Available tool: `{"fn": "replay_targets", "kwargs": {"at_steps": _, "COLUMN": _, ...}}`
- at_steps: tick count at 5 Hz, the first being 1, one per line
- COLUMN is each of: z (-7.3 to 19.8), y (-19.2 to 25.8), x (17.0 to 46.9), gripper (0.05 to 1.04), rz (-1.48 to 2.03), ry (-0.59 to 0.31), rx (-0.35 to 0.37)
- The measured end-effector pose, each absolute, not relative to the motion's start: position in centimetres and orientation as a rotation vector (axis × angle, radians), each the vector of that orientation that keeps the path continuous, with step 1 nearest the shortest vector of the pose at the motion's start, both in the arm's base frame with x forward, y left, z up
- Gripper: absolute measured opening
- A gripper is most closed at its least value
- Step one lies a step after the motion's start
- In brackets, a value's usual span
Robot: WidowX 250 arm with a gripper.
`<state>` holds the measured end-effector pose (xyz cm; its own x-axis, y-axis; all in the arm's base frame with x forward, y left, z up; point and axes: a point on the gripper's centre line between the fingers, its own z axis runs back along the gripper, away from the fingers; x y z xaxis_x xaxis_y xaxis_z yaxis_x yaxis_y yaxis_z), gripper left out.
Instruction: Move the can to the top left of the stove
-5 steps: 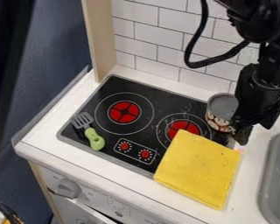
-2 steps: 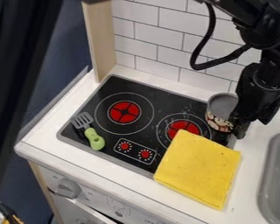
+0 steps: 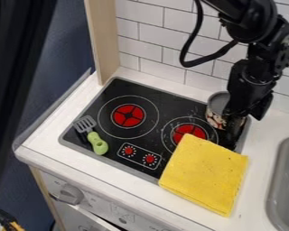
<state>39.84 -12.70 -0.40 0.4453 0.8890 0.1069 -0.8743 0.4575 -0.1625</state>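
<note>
At the far right corner of the toy stove (image 3: 155, 95), near the tiled wall (image 3: 165, 45), the can (image 3: 214, 118) appears upright, its grey round top facing up and a patterned label around its side. It sits just beyond the right burner (image 3: 182, 130), well apart from the left burner (image 3: 128, 116). The black end effector (image 3: 233, 128) hangs down on the can's right side, overlapping part of it from this angle (whether it is spread, pressed together or pinching the can, I cannot tell). The arm (image 3: 252, 76) comes in from the top right, a thick black cable (image 3: 192, 58) looping beside it in front of the tiles.

Along the left side of the stove lies a toy spatula (image 3: 97, 143), its green handle toward the front and its grey slotted head pointing back and to the left. Two red printed dials (image 3: 128, 150) sit between the burners and the front edge. A folded yellow cloth (image 3: 204, 173) covers the front right corner of the stove, overlaps the edge of the right burner, and extends onto the white desk (image 3: 137, 182). Further right, a grey sink (image 3: 286, 180) is set into the desk.
</note>
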Motion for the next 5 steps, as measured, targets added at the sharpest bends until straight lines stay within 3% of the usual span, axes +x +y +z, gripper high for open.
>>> {"fn": "replay_targets", "kwargs": {"at_steps": 2, "z": -1.7, "y": -9.6, "x": 39.1, "gripper": 1.001, "rz": 1.179, "ry": -0.167, "rx": -0.081}}
{"fn": "replay_targets", "kwargs": {"at_steps": 5, "z": -1.4, "y": -2.4, "x": 38.6, "gripper": 1.000, "rz": 1.354, "ry": -0.194, "rx": -0.089}}
